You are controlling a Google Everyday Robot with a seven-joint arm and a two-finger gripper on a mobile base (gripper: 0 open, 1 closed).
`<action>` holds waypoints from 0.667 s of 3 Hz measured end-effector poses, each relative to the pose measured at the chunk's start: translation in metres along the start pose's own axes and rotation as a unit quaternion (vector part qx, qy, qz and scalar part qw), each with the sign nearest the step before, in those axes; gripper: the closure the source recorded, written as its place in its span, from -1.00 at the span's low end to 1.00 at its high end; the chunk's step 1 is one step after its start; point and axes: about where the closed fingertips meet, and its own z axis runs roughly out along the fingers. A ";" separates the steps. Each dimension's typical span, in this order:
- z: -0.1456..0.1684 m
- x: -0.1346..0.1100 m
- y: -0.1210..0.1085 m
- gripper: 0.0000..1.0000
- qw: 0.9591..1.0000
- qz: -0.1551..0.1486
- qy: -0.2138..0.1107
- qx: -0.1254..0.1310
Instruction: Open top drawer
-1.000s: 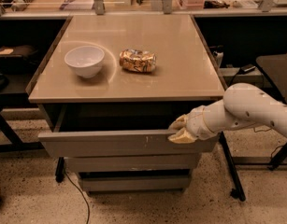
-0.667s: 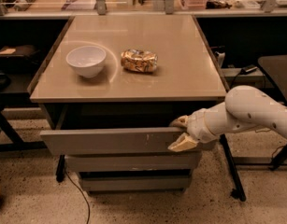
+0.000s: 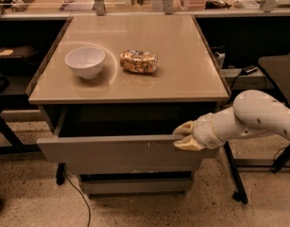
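Note:
The top drawer [image 3: 111, 153] is the wide flat grey front with small white scratches right of centre. It stands pulled partly out from under the tan table top [image 3: 182, 79], with a dark gap behind it. My gripper [image 3: 183, 137] is at the right end of the front's top edge. One cream finger [image 3: 184, 127] lies behind the edge and the other in front of it, closed on the edge. My white arm [image 3: 253, 117] reaches in from the right.
A white bowl [image 3: 85, 61] and a crumpled gold snack bag [image 3: 138, 61] sit on the table top. A narrower grey drawer front [image 3: 135, 186] is below. A black table leg [image 3: 234, 174] stands at the right and a cable [image 3: 81, 197] lies on the floor.
The top drawer front has slid a little farther out toward the camera, and my gripper has moved with it on the same edge.

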 end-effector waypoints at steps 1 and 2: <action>-0.005 -0.004 -0.001 1.00 1.000 0.000 0.000 0.000; -0.009 -0.014 0.015 1.00 1.000 -0.007 -0.010 -0.012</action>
